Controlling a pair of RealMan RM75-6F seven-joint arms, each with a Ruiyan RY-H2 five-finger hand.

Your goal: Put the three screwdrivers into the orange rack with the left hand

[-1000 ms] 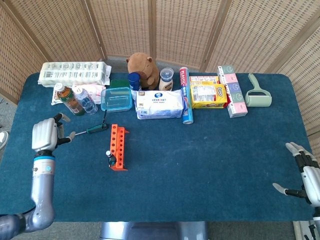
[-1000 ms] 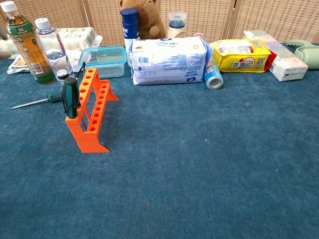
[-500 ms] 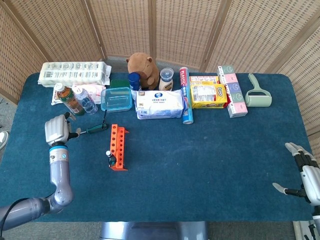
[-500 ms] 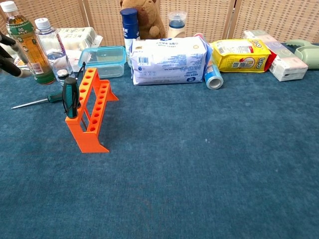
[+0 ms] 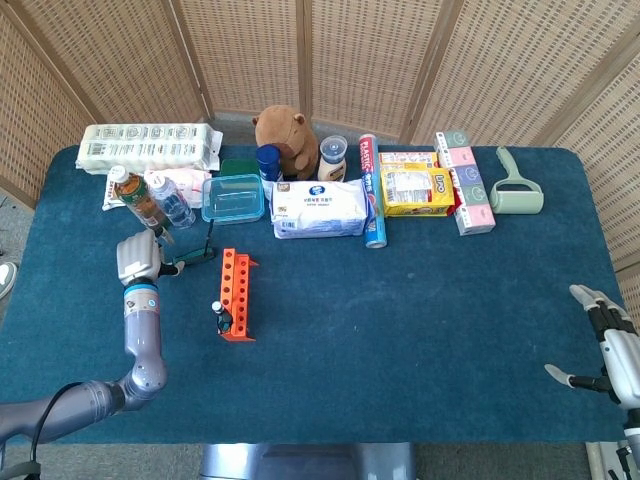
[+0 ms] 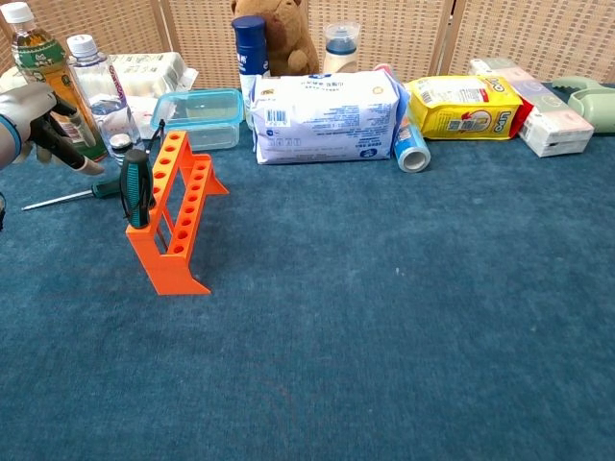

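Observation:
The orange rack (image 5: 237, 294) (image 6: 173, 216) stands left of centre, with one green-and-black screwdriver (image 5: 220, 316) (image 6: 135, 187) upright in its near end. A second screwdriver (image 5: 194, 257) (image 6: 58, 199) with a green handle lies on the cloth just left of the rack's far end, its shaft pointing left. A thin dark screwdriver (image 5: 210, 234) shows between the rack and the clear box. My left hand (image 5: 138, 258) (image 6: 38, 115) hovers over the lying screwdriver's shaft, fingers apart and pointing forward, holding nothing. My right hand (image 5: 608, 345) hovers at the table's right edge, fingers spread and empty.
Two bottles (image 6: 53, 86) stand right behind my left hand. A clear box (image 5: 233, 197), a wipes pack (image 5: 320, 208), a plush toy (image 5: 285, 135), cans, boxes and a lint roller (image 5: 518, 190) line the far side of the blue table (image 5: 420, 330).
My left hand has travelled right and further onto the table, from the left edge to just over the lying screwdriver's shaft. The screwdrivers, the rack and the right hand have not moved.

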